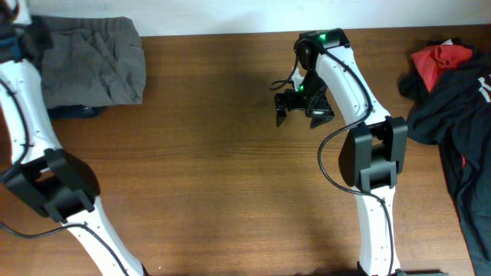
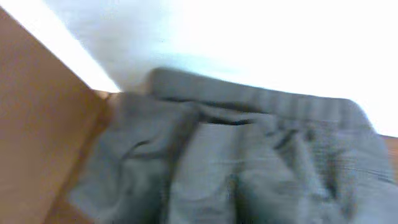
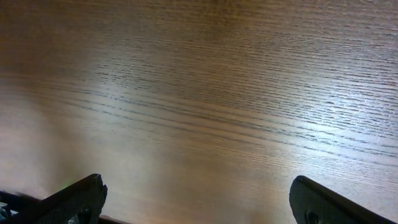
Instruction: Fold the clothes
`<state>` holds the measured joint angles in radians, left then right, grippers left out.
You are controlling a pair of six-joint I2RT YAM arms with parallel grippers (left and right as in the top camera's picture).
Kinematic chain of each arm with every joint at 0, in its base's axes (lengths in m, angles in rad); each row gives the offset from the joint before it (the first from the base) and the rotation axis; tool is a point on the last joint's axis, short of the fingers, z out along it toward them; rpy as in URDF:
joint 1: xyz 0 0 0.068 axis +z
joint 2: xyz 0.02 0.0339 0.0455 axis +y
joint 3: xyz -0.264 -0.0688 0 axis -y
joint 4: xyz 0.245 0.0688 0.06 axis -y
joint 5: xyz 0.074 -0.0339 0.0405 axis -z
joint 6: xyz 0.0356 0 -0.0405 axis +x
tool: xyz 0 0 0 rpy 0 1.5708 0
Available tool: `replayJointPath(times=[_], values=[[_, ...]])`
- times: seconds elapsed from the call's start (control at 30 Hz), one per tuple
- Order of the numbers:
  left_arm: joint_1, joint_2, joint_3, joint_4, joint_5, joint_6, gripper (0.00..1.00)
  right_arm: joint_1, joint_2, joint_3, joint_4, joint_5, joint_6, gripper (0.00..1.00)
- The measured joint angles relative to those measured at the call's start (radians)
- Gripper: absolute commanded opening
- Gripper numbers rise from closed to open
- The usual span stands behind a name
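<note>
The clothes lie in a crumpled grey-olive heap at about 10 o'clock on the counter, up against its far edge. In the left wrist view the gathered waistband runs across the top of the heap, and rumpled folds spread below it. A sliver of a navy garment peeks out from under the heap's near edge, at its 6 o'clock.

The left tool sits at the heap's 9 o'clock, half cut off by the edge of the overhead view. Its own camera shows only cloth and no fingers, so it cannot be told how wide it stands or whether it has hold of anything.

The right tool hangs over bare wood at about 1 o'clock from the counter's middle, well apart from the clothes. Its fingers stand wide apart (one dark tip in each lower corner of the right wrist view), with nothing but wood grain between them.

At 3 o'clock, along the right edge of the counter, a red garment lies bunched against a larger black garment, which spreads down toward 4 o'clock.
</note>
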<state>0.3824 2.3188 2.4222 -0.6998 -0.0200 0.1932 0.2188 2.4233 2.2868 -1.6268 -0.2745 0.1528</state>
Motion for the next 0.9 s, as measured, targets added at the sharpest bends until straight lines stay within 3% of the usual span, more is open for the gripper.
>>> replayJointPath(times=[0.13,0.27,0.53,0.9], values=[[-0.027,0.025,0.0,-0.001,0.036,-0.011,0.01,0.0,0.0,0.0,0.0,0.0,0.0,0.99],[-0.021,0.118,0.0,0.02,0.043,-0.019,0.01,0.0,0.0,0.0,0.0,0.0,0.0,0.99],[-0.001,0.323,-0.002,0.303,0.039,-0.019,0.02,0.0,0.0,0.0,0.003,0.0,0.0,0.99],[0.016,0.404,0.031,0.318,-0.074,-0.019,0.02,0.0,0.0,0.0,-0.008,0.0,0.0,0.99]])
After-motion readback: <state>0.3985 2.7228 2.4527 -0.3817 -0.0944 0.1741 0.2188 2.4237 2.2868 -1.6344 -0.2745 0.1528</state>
